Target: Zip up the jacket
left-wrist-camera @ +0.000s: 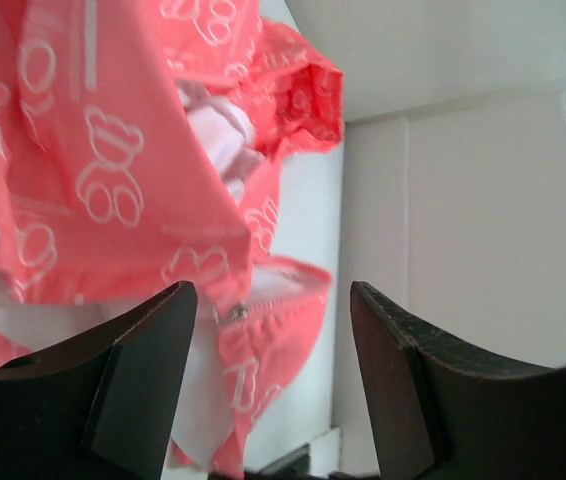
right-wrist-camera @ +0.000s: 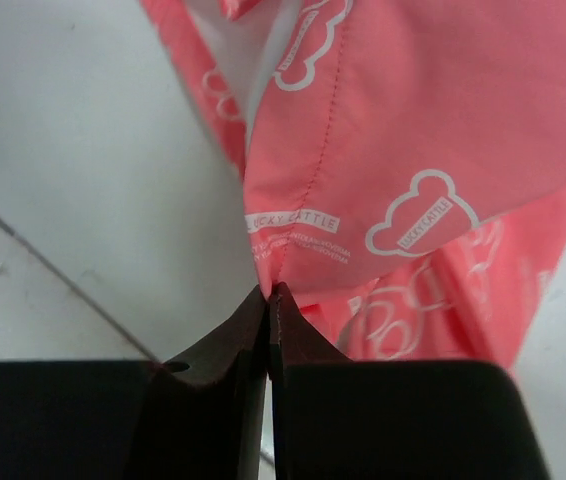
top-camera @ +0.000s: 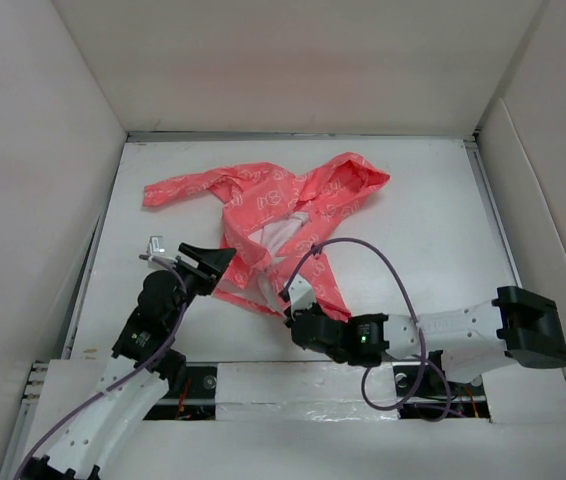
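The jacket point(top-camera: 273, 215) lies crumpled mid-frame on the tabletop point(top-camera: 433, 230). The right hand point(right-wrist-camera: 271, 292) is closed, pinching its lower hem. The left hand point(left-wrist-camera: 273, 300) stands open near the zipper pull point(left-wrist-camera: 238, 312). That thin pinch could slip once the zipper drags.

To me the jacket point(top-camera: 253, 205) reads as thin, matt coral cloth, creased and white-printed. Under it the table point(top-camera: 433, 230) looks smooth, matt white; the right gripper point(right-wrist-camera: 269, 300) at its hem looks like dark matt plastic.
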Available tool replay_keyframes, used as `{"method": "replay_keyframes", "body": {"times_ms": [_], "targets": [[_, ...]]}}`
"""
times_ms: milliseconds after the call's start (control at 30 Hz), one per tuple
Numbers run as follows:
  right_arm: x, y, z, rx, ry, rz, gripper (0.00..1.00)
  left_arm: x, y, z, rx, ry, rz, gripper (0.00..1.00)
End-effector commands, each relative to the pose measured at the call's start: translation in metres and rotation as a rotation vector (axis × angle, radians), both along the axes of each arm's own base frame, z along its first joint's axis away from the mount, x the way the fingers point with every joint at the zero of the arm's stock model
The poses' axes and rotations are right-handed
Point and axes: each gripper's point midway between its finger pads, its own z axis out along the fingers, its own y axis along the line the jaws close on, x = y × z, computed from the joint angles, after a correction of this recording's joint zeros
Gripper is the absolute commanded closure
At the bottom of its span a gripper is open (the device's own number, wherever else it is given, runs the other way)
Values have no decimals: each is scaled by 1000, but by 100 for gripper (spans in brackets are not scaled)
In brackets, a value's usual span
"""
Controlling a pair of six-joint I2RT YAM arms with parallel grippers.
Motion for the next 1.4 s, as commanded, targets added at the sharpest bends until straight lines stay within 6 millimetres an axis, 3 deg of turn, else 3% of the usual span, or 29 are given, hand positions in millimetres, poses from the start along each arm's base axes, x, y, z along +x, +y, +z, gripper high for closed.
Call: {"method": "replay_keyframes", "body": {"times_ms": [0, 100, 133, 200, 267, 367, 400, 433, 500, 533, 567, 600, 633, 667, 700, 733, 800, 900, 933, 967, 1000, 1033, 1067, 1133, 1200, 1233, 1267, 1333, 1367], "targets": [[-23, -4, -15, 44, 58, -67, 88, 9, 15, 21, 157, -53, 48, 40], [-38, -14, -38, -21, 102, -86, 81, 30, 22, 17, 315, -53, 80, 39], [-45, -17, -42, -40, 109, -75, 78, 39, 24, 1, 374, -6, 88, 39], [-50, -21, -49, -41, 131, -78, 64, 57, 32, 1, 433, -16, 153, 38], [-55, -22, -47, -32, 142, -69, 40, 78, 37, -4, 482, -14, 194, 37], [-53, -26, -26, -4, 116, -63, 27, 106, 57, -25, 532, 59, 259, 35], [-52, -28, -17, 13, 105, -59, 27, 118, 60, -21, 507, 37, 286, 35], [-48, -31, 5, 72, 86, -61, 27, 127, 65, -39, 516, 72, 300, 35], [-43, -36, 29, 120, 38, -40, 29, 153, 71, -31, 476, 44, 319, 35], [-39, -40, 55, 203, 12, -43, 31, 166, 68, -54, 495, 106, 289, 35], [-34, -46, 63, 216, -14, -46, 41, 175, 63, -60, 497, 127, 268, 35], [-27, -52, 72, 241, -30, -63, 47, 196, 58, -47, 500, 99, 262, 36], [-22, -55, 82, 275, -45, -72, 50, 207, 57, -74, 516, 162, 238, 37], [-18, -63, 95, 315, -61, -75, 55, 213, 47, -80, 498, 175, 191, 37], [-13, -68, 100, 333, -72, -83, 59, 227, 40, -75, 483, 155, 175, 39], [-7, -72, 107, 362, -81, -100, 60, 234, 39, -96, 484, 194, 156, 39], [-4, -78, 120, 407, -99, -94, 60, 250, 32, -108, 474, 210, 133, 41], [7, -90, 131, 423, -129, -127, 60, 275, 16, -115, 471, 215, 86, 42], [8, -91, 133, 419, -138, -129, 60, 288, 13, -105, 470, 192, 89, 42], [11, -92, 135, 424, -142, -141, 59, 292, 7, -115, 479, 205, 73, 42], [11, -91, 136, 424, -146, -137, 59, 299, -1, -114, 483, 198, 60, 42], [17, -94, 137, 421, -155, -159, 59, 314, -16, -96, 467, 152, 27, 42], [19, -93, 140, 432, -158, -162, 58, 320, -25, -106, 474, 162, 3, 42], [26, -94, 143, 433, -177, -173, 57, 330, -47, -98, 487, 136, -49, 42], [28, -90, 147, 447, -176, -161, 55, 342, -57, -65, 495, 67, -52, 42], [27, -88, 147, 442, -176, -145, 54, 339, -49, -62, 523, 69, -24, 42], [29, -89, 147, 438, -176, -144, 54, 333, -44, -25, 525, 10, 25, 41], [29, -88, 144, 425, -180, -134, 54, 321, -25, 11, 532, -69, 125, 37], [31, -87, 143, 425, -182, -133, 55, 297, -10, 35, 528, -100, 175, 36]]}}
